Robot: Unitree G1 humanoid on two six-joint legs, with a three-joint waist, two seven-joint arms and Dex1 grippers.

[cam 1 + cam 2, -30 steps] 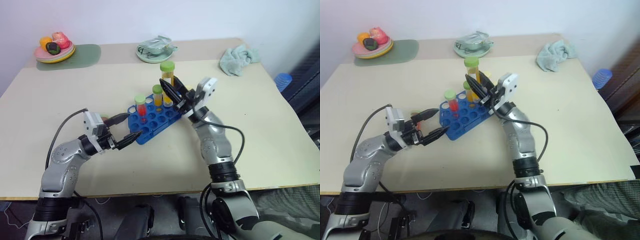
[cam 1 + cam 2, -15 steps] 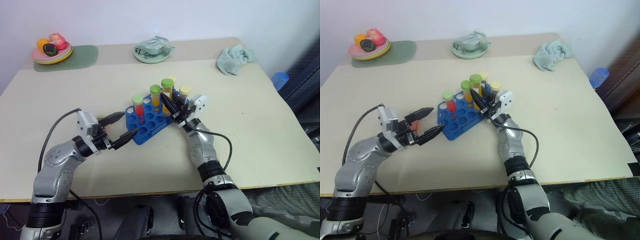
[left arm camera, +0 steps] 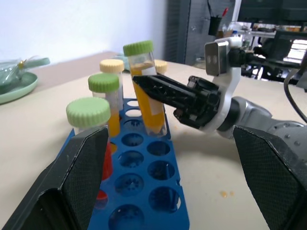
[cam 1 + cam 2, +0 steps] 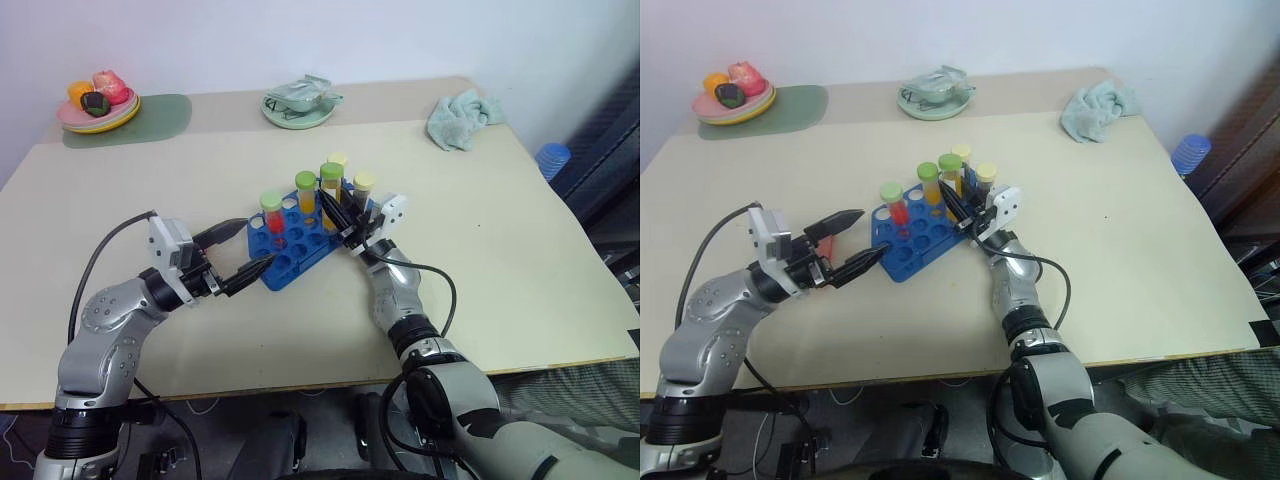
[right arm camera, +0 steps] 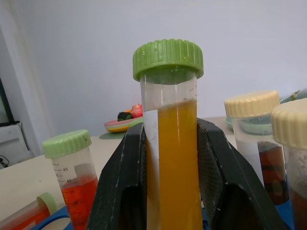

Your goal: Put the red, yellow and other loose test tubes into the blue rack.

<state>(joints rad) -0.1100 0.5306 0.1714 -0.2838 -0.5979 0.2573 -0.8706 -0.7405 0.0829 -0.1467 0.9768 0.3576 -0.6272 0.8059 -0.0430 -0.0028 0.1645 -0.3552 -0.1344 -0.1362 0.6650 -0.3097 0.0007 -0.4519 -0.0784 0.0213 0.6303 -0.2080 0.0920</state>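
Your table [image 4: 520, 260] is pale and wide, with a white wall behind it. Near the middle sits the blue rack [image 4: 300, 245]. Your right gripper [image 4: 335, 212] is closed tight on a tube [image 4: 331, 190] with orange-yellow liquid and a green cap — the tube stands upright at the rack, and its bottom end is hidden, so you cannot tell if it is down in a hole yet. You see it close up in the right wrist view, with a black finger [image 5: 120, 182] on each side.

More tubes stand in the rack: a red one [image 4: 272, 215] with a green cap, a yellow one [image 4: 306, 195] with a green cap, and two with cream caps [image 4: 366, 185] at the far end.

Your left gripper [image 4: 240, 255] is wide open and holds nothing. It sits just beside the near end of the rack, with its tips pointing at it.

At the back of the table you have a plate of toy fruit [image 4: 98, 100] on a green mat [image 4: 150, 118], a green dish [image 4: 298, 108], and a crumpled cloth [image 4: 455, 118] — all well apart from the rack.
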